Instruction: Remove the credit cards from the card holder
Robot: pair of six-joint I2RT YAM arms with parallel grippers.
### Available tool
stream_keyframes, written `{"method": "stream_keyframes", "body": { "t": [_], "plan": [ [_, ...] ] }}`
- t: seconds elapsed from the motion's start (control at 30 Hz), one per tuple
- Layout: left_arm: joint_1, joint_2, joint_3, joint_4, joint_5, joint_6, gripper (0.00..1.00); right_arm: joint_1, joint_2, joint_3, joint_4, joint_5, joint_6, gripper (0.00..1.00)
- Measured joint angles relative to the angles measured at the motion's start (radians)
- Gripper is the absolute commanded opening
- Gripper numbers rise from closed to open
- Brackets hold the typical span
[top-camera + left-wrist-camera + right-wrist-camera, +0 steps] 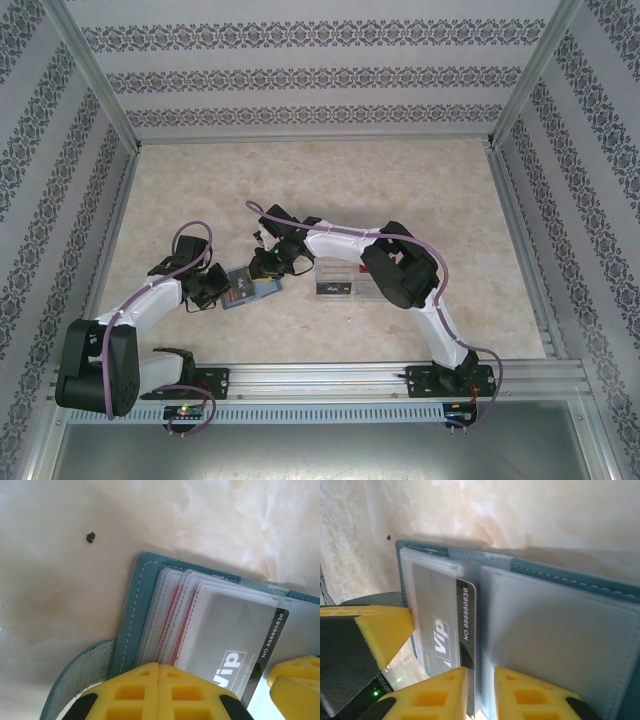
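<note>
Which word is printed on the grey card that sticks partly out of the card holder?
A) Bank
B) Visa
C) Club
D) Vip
D: the grey card, partly out of the card holder, reads "Vip" in pale letters next to a row of digits.

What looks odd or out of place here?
Only slightly: a grey plastic Vip card sticks partway out of its clear sleeve in the open teal wallet-like card holder, and a tiny dark speck lies on the pale marbled table beside it.
</note>
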Motion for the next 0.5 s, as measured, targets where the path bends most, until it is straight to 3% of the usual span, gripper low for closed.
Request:
{"method": "stream_keyframes", "body": {
  "t": [0.5],
  "plan": [
    [0.000, 0.010, 0.008, -0.002, 0.003, 0.000, 0.01, 0.000, 0.025, 0.028, 0.008, -0.043, 0.002, 0.23]
  ]
}}
